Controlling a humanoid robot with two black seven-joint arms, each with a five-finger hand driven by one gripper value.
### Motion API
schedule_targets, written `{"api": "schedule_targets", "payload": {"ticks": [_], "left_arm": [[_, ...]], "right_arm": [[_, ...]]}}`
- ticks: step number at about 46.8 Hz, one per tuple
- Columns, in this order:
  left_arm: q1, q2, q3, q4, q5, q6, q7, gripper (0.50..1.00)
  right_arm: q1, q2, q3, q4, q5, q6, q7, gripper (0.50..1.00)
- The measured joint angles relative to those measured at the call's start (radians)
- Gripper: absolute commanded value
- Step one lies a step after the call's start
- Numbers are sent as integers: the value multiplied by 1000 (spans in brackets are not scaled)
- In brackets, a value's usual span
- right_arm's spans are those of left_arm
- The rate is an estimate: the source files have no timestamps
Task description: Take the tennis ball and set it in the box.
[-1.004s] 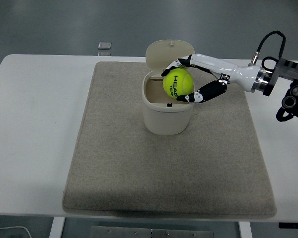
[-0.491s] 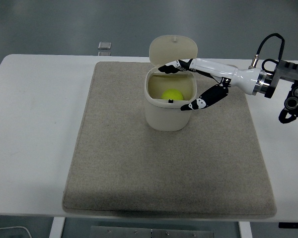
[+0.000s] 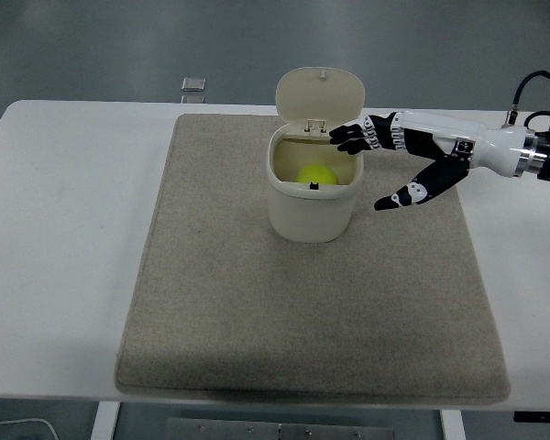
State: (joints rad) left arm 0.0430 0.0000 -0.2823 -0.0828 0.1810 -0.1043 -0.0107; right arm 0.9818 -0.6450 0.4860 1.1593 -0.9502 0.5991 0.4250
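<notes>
The yellow-green tennis ball (image 3: 317, 174) lies inside the cream box (image 3: 293, 220), which stands upright on the mat with its hinged lid (image 3: 319, 93) open at the back. My right hand (image 3: 371, 170) is open and empty, just to the right of the box's rim, with fingers spread and the thumb lower. The left arm is out of view.
A beige mat (image 3: 257, 312) covers the middle of the white table (image 3: 55, 229). A small grey object (image 3: 193, 85) lies at the table's far edge, left of the box.
The hand let go of the ball, which dropped into the box. The hand has since drawn back to the right, away from the opening.
</notes>
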Motion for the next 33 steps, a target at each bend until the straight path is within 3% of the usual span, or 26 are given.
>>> {"api": "schedule_targets", "payload": {"ticks": [9,15,22,33], "left_arm": [[0,0,0,0,0,0,0,992],[0,0,0,0,0,0,0,992],[0,0,0,0,0,0,0,992],[0,0,0,0,0,0,0,992]], "right_arm": [[0,-22,-12,-52,218,1,-104,913],[-10,-18,-13,-118,345,-5,-120,913],[-45,-5,-13,-148,420,-20,-175,913],[-68,42,-13,-235,678,-39,-247,913]]}}
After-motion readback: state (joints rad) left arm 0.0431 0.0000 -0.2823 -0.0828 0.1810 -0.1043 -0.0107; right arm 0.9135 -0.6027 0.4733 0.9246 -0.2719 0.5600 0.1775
